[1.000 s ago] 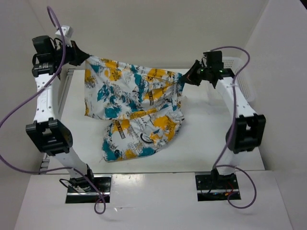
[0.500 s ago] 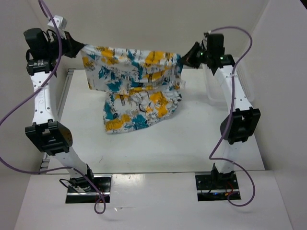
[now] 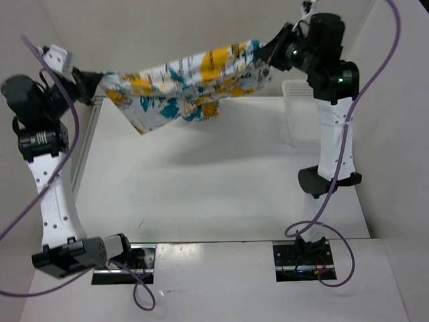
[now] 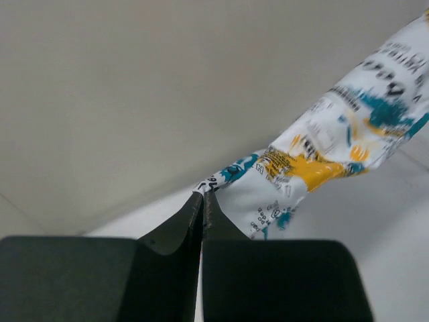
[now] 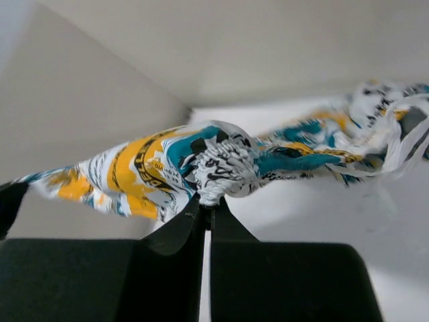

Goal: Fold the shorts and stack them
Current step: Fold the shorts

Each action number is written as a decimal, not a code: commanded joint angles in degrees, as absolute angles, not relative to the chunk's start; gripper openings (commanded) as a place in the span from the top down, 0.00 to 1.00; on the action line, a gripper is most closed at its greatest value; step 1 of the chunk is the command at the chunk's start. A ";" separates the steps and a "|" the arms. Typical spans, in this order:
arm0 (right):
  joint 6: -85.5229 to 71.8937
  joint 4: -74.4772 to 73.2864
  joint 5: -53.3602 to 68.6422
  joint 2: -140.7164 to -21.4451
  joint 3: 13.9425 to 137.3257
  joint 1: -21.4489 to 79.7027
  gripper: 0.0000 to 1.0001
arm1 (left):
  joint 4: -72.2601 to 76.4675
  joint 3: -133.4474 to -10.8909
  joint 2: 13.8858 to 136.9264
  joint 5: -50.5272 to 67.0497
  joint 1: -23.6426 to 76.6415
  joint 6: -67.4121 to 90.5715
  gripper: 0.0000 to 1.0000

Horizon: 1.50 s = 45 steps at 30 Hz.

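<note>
White printed shorts point(image 3: 181, 80) stretched aloft; left gripper point(image 4: 202, 196), right gripper point(image 5: 208, 201) clamping ends

The shorts point(image 4: 335, 144) are cut off by the upper right edge of the left wrist view and blurred at the right edge of the right wrist view, their lettering is too small to read from above, and the right arm point(image 3: 334, 131) hides part of the basket point(image 3: 299, 111).

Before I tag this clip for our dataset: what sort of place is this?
Probably a lab robot cell: white table boxed by plain walls, shorts hung between the left gripper and right gripper.
</note>
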<state>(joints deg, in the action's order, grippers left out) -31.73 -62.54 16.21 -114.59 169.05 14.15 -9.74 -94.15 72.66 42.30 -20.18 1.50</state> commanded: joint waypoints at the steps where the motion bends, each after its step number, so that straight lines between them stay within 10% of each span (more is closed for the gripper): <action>1: -29.97 -74.27 3.02 -112.17 154.41 19.05 0.99 | -8.34 -77.85 68.04 46.13 -20.57 0.00 1.00; 11: -39.72 -31.53 16.06 -62.81 58.91 14.94 0.95 | -19.24 -51.02 55.03 47.64 -20.04 0.00 1.00; 14: -39.56 -29.00 16.70 -59.25 48.90 13.54 0.90 | -19.95 -45.54 53.35 47.64 -19.52 0.00 1.00; 15: -39.55 -30.14 15.66 -59.24 48.08 13.54 0.85 | -21.34 -43.18 52.74 47.64 -19.51 0.00 1.00; 17: -38.41 -31.98 15.64 -59.85 47.47 12.83 0.39 | -22.84 -41.58 52.73 46.93 -19.51 0.00 1.00; 20: -42.25 -34.10 16.79 -60.38 45.54 12.83 0.25 | -26.88 -40.87 52.21 46.23 -19.51 0.00 1.00; 45: -73.47 -30.67 23.83 -21.20 8.62 14.41 0.47 | -30.06 -43.07 55.63 46.23 -17.23 0.00 1.00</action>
